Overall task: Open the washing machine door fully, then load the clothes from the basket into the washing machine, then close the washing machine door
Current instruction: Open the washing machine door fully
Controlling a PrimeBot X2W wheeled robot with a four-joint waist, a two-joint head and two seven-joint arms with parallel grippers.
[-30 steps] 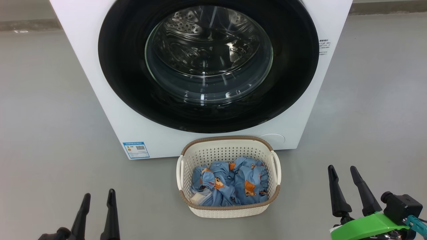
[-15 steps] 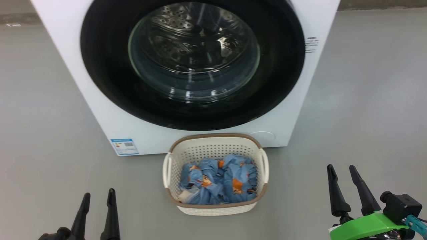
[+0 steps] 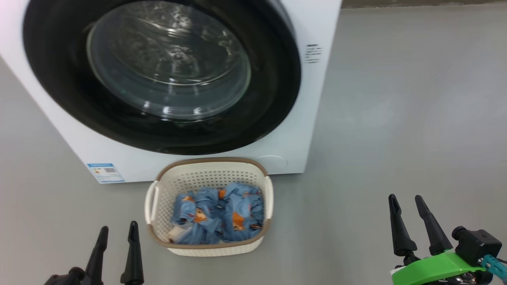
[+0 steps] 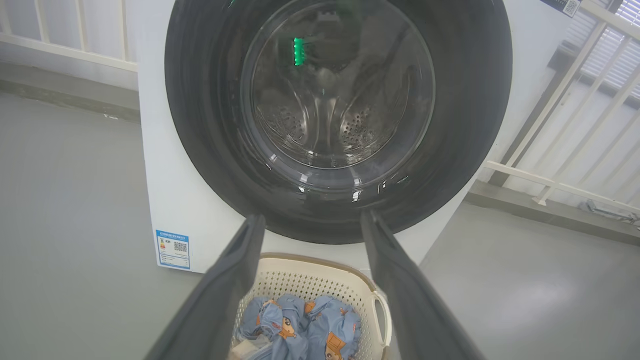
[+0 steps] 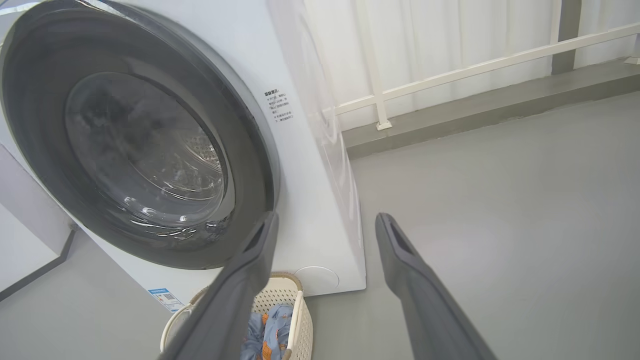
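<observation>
The white washing machine point(image 3: 313, 99) stands ahead with its round black washing machine door point(image 3: 273, 91) shut flat against the front; the steel drum shows through the glass. On the floor right in front of it sits the cream basket point(image 3: 210, 174), holding the crumpled light blue clothes point(image 3: 220, 215). My left gripper point(image 3: 117, 231) is open and empty at the lower left, just left of the basket. My right gripper point(image 3: 405, 199) is open and empty at the lower right, well clear of the basket. In the left wrist view the door point(image 4: 200, 125), basket point(image 4: 320, 285) and clothes point(image 4: 300, 325) lie ahead.
Grey floor point(image 3: 396, 118) stretches wide to the right of the machine. A white railing point(image 5: 450, 70) and a raised kerb run behind and beside it. A blue label point(image 3: 105, 172) marks the machine's lower left front.
The whole head view has shifted so machine and basket slide leftward: the camera has turned right. Both grippers keep their places in view and stay open.
</observation>
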